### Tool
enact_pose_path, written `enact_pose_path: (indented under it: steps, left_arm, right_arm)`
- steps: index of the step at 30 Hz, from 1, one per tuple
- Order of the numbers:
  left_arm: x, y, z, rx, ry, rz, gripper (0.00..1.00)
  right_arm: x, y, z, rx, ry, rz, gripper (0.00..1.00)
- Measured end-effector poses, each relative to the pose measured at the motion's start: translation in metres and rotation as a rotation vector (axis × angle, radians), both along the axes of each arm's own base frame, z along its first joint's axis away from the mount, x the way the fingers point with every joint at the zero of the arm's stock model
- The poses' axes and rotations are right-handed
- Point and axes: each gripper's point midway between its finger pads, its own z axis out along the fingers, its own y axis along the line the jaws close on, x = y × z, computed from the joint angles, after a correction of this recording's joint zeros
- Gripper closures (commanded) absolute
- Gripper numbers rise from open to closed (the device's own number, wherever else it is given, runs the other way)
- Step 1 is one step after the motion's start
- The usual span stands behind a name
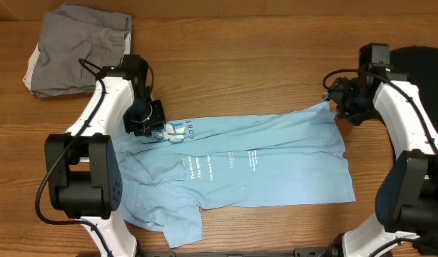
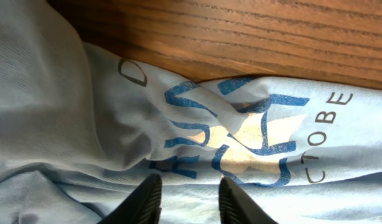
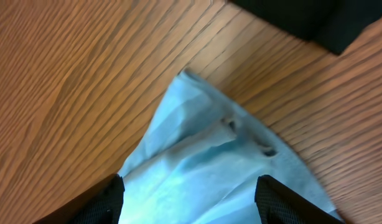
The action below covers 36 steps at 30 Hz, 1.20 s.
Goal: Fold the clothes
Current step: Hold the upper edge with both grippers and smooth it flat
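Far left: a grey garment lies folded in the far left corner of the table, right beside my left arm.
My left gripper: it hangs over the left end of the light blue T-shirt, just beside the logo. My two fingers stand a little apart, with a narrow gap. I see only flat cloth under the gap and I grip nothing.
Middle: the light blue T-shirt lies spread across the table, long side from left to right, wrinkled at its left end. The white lettering faces up.
My right gripper: it is at the far right corner of the same T-shirt. My fingers stand wide apart, one on each side of the cloth. The pointed corner lies loose on the wood between them.
Far right: a black T-shirt lies at the table's right edge, near my right arm and apart from the blue one.
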Motion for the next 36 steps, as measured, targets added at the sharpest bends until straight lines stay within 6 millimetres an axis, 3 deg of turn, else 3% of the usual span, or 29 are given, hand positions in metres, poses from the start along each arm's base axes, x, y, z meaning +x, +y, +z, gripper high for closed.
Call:
enact_pose_path:
  steps: [5, 7, 11, 20, 25, 31, 36]
  left_arm:
    - [0.000, 0.000, -0.001, 0.000, -0.001, -0.006, 0.52]
    - [-0.002, 0.000, -0.003, 0.000, 0.004, -0.014, 0.51]
    - [-0.003, 0.001, -0.003, 0.003, 0.004, -0.025, 0.50]
    - [0.000, 0.001, -0.004, 0.006, -0.006, -0.025, 0.50]
    - [0.000, 0.001, -0.004, 0.006, -0.006, -0.026, 0.46]
    - [-0.001, 0.001, -0.004, 0.006, -0.006, -0.029, 0.48]
    - [0.002, 0.002, -0.004, 0.009, -0.015, -0.030, 0.50]
  right_arm:
    - [0.006, -0.010, -0.011, -0.021, -0.002, 0.009, 0.29]
    - [0.007, -0.010, -0.027, -0.022, 0.031, 0.031, 0.37]
    - [0.006, -0.010, -0.048, -0.018, 0.073, 0.051, 0.42]
    - [0.012, -0.006, -0.049, -0.002, 0.051, 0.069, 0.53]
    - [0.011, -0.005, -0.055, 0.008, 0.063, 0.073, 0.69]
    - [0.012, -0.005, -0.066, 0.013, 0.079, 0.077, 0.94]
    - [0.021, -0.005, -0.065, 0.015, 0.043, 0.073, 0.96]
